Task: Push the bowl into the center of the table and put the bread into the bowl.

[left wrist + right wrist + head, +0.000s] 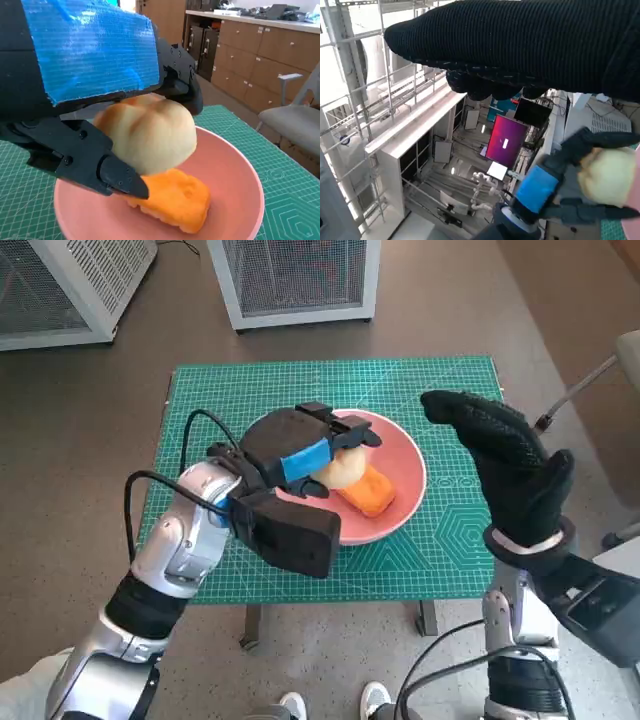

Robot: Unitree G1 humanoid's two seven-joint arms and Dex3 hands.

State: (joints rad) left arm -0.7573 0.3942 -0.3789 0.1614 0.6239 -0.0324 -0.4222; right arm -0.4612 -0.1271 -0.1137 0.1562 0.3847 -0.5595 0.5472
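A pink bowl [405, 455] sits near the middle of the green mat, a little toward its front. Inside it lies an orange piece of bread [368, 491]. My left hand [300, 445] reaches over the bowl and grips a pale round bun [340, 468] just above the orange piece. The left wrist view shows the bun [150, 135] between the black fingers [100, 165], over the orange bread [175, 200] and the bowl [240, 175]. My gloved right hand [505, 455] hovers to the bowl's right, fingers spread, holding nothing. The right wrist view shows the bun [612, 172] and the left hand [540, 185].
The green cutting mat [250, 390] covers the small table. Two white mesh-fronted units [295, 280] stand on the floor beyond the table. A chair [620, 370] stands at the right. Shoes of a person [335, 705] show below the table's front edge.
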